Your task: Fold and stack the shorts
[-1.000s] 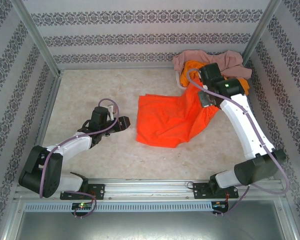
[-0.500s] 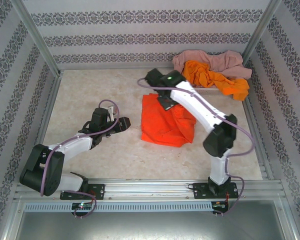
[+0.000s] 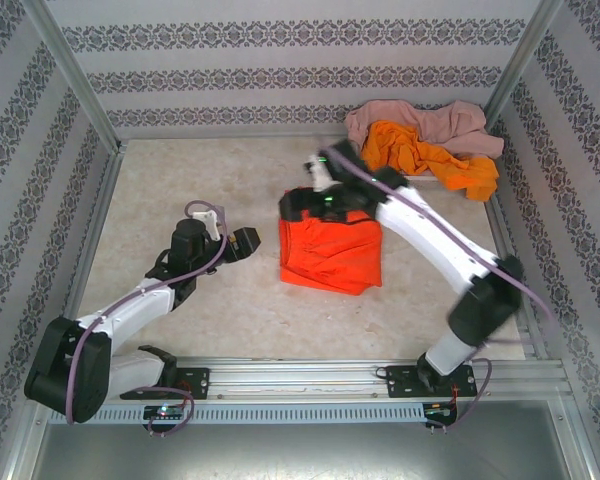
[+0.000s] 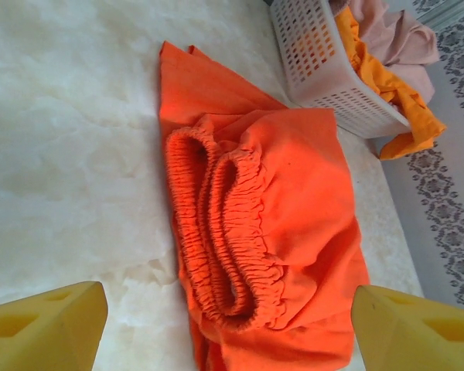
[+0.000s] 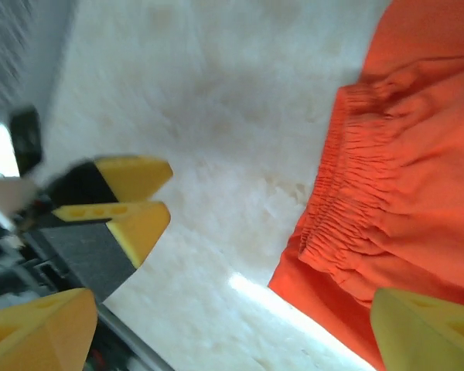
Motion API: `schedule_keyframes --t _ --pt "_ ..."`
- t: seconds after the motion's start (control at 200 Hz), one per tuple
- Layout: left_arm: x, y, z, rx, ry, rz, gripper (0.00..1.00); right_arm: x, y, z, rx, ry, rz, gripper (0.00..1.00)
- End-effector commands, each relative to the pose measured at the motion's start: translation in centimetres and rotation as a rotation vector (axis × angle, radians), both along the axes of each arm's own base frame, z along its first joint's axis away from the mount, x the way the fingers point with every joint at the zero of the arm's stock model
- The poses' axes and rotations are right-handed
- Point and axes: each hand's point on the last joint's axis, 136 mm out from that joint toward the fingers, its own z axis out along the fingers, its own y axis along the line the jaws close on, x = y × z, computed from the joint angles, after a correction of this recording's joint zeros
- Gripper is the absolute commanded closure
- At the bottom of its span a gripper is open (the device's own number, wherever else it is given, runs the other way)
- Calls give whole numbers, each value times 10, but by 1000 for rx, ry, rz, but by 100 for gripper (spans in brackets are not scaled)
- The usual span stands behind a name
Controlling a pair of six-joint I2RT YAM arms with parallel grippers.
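A lab robot cell: aluminium frame posts [image 3: 73,80], wallpapered panel walls [image 3: 300,60], marble-look tabletop [image 3: 180,175], bolted base rail [image 3: 300,373]

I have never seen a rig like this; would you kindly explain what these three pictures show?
Two white robot arms are bolted at the near edge of a table. One picture looks down from above and behind them. The other two come from a camera on each wrist, so the yellow blocks in their lower corners are that arm's own fingers. A folded orange pair of shorts lies mid-table. In the far right corner a white basket holds a pink pair and another orange pair. The left gripper and right gripper are open, holding nothing.
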Motion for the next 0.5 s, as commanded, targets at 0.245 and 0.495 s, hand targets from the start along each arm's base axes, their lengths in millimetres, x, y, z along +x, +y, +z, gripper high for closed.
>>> schedule_keyframes --t 0.245,0.495 --pt "40 -61 41 -204 -15 -157 19 20 -32 -64 328 136 -255 7" --pt "63 -122 49 -314 5 -253 15 7 -54 -107 286 186 -339 6"
